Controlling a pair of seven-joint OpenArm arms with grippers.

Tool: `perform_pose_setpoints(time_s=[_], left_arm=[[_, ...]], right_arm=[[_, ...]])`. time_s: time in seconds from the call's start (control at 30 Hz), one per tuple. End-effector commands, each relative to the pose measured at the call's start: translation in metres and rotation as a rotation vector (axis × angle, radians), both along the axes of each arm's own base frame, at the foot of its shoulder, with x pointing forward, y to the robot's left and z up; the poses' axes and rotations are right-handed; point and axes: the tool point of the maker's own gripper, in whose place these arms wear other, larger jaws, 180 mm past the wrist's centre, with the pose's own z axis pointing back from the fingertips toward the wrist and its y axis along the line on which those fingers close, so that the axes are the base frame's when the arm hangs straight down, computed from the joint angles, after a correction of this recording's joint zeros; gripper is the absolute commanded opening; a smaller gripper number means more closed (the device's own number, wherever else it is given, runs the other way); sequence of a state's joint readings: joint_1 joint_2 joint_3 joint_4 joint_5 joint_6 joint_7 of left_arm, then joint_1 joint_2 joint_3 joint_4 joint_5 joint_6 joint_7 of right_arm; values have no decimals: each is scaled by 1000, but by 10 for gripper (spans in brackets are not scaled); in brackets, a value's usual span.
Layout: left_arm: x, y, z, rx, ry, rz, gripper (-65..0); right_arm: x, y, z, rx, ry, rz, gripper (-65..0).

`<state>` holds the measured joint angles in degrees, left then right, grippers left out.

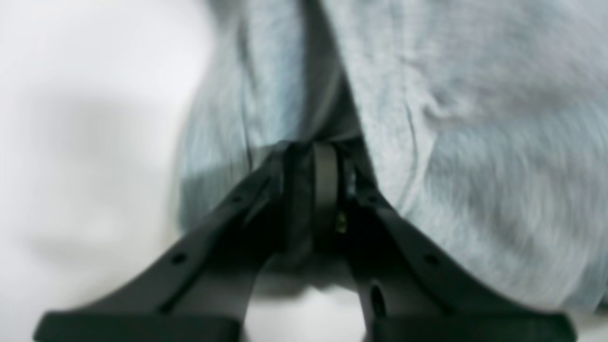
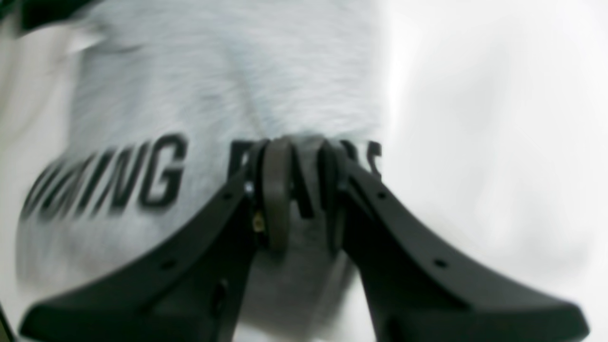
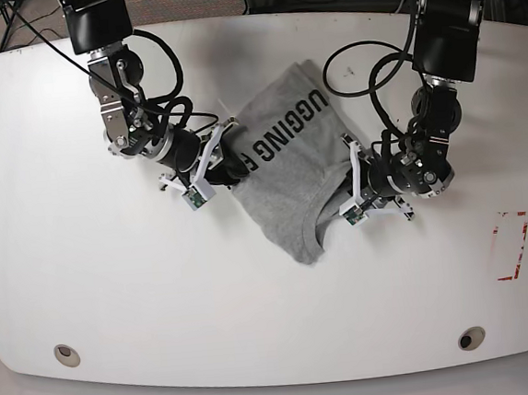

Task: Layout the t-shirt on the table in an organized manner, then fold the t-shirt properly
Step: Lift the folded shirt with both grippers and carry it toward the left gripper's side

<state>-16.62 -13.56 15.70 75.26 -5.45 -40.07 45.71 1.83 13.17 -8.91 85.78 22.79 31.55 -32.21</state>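
Observation:
The heather-grey t-shirt (image 3: 288, 158) lies bunched in the middle of the white table (image 3: 87, 287), with its black lettering facing up. My right gripper (image 3: 229, 164) is at the shirt's left edge in the base view and is shut on the cloth by the lettering (image 2: 294, 156). My left gripper (image 3: 347, 179) is at the shirt's right edge and is shut on a fold of grey cloth (image 1: 313, 152). The shirt (image 1: 475, 118) fills the top right of the left wrist view. Both wrist views are blurred.
A red-outlined rectangle mark (image 3: 512, 246) is on the table at the right. Two round grommet holes sit near the front edge, one at the left (image 3: 66, 352) and one at the right (image 3: 471, 337). Cables lie beyond the far edge.

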Motion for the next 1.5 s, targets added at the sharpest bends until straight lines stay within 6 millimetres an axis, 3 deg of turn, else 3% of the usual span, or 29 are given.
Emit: perform_pose_setpoints(time_s=[0.0,0.23,0.37,0.47,0.77,1.0,1.2,1.3,1.47], left_arm=[[24,-3,41,1,-109,-13,-594],[26,-9,87,61,-224,-43,-594],[5,-25,89,52,-228,-66,-594],[-13,-34,82,37,-207,-77,-594],[-77,-59,34,-35,-51,-85,-594],[-110,-66,12,-84,20,-84,-594],[-120,-54,-6,-102,67,-35,-594],[-112,-35,-14,-72,83,-2,-594],[-91,-7,-13,-22,66,36,-594]], right_arm=[[20,0,37,-1,-99,9,-541],[20,6,66,-49,-156,54,-541],[18,5,61,-53,-142,52,-541],[16,3,54,-55,-122,49,-541],[7,0,23,-33,-39,22,-541],[-4,-7,-8,7,20,-21,-541],[-24,-6,-24,22,68,-30,-541],[-33,-2,-24,32,74,-26,-541],[-47,23,-20,90,84,-20,-541]])
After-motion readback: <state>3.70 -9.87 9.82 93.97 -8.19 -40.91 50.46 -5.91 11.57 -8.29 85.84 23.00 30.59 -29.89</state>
